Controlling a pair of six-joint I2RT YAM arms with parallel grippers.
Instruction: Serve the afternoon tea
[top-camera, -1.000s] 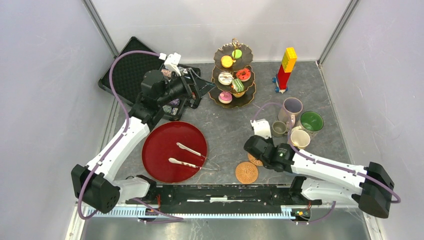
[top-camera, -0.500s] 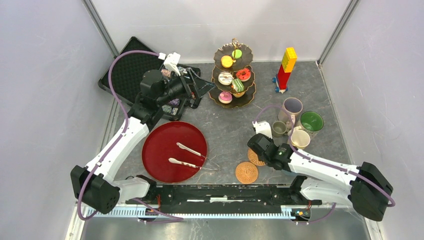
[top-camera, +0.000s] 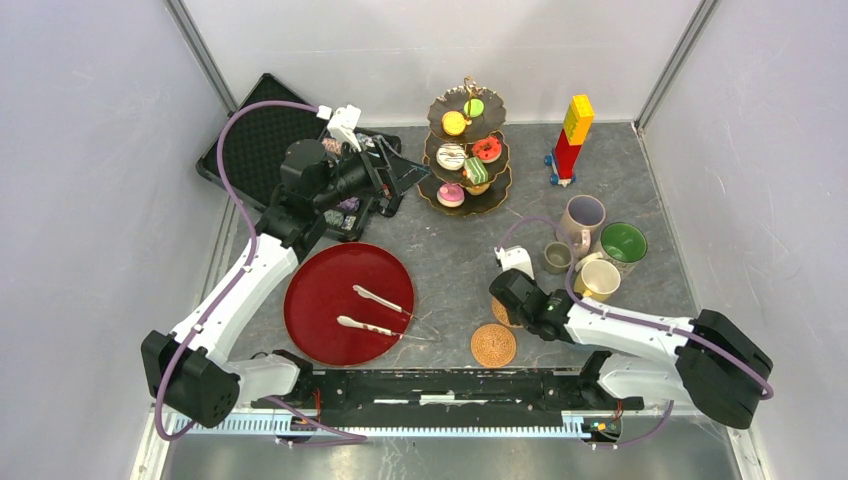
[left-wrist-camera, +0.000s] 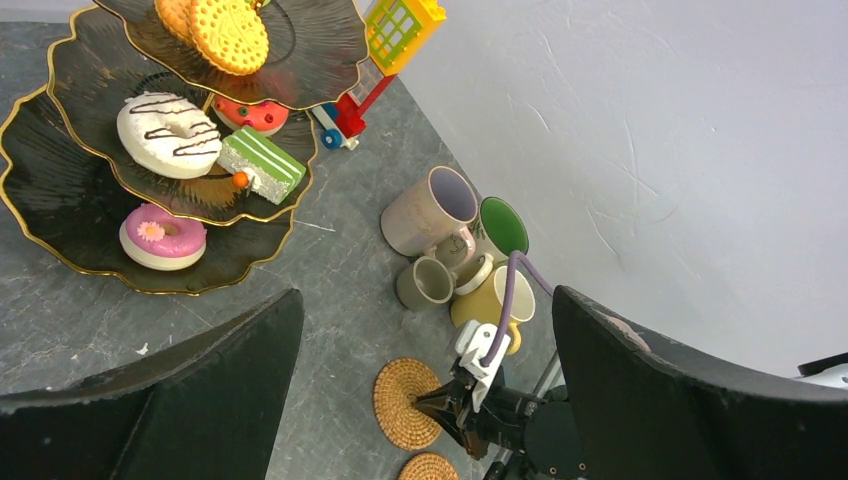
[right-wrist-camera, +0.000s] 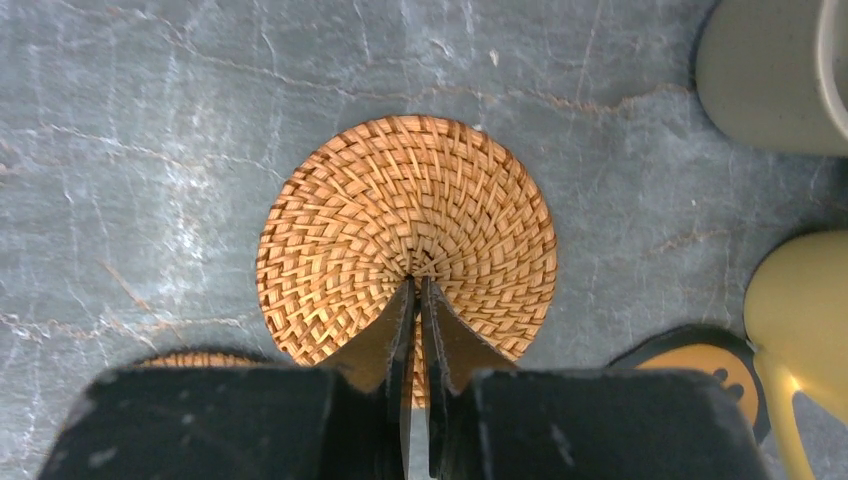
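The three-tier dark stand (top-camera: 468, 192) holds donuts, macarons and cakes at the back centre; it also shows in the left wrist view (left-wrist-camera: 60, 110). The lilac mug (top-camera: 582, 215), green-lined mug (top-camera: 623, 243), small grey mug (top-camera: 557, 257) and yellow mug (top-camera: 600, 280) cluster at the right. My right gripper (right-wrist-camera: 415, 283) is shut, its tips resting on the centre of a woven coaster (right-wrist-camera: 405, 200) left of the mugs. A second coaster (top-camera: 493, 345) lies nearer. My left gripper (top-camera: 405, 175) is open and empty, raised left of the stand.
A round red tray (top-camera: 330, 290) with metal tongs (top-camera: 375, 312) lies at the front left. A red-and-yellow block tower (top-camera: 572, 135) stands at the back right. A black foam-lined case (top-camera: 255, 140) sits at the back left. Walls enclose the table.
My right gripper has shifted slightly left and nearer over the coaster, and its forearm has swung, uncovering more of the yellow mug. The left arm has not moved.
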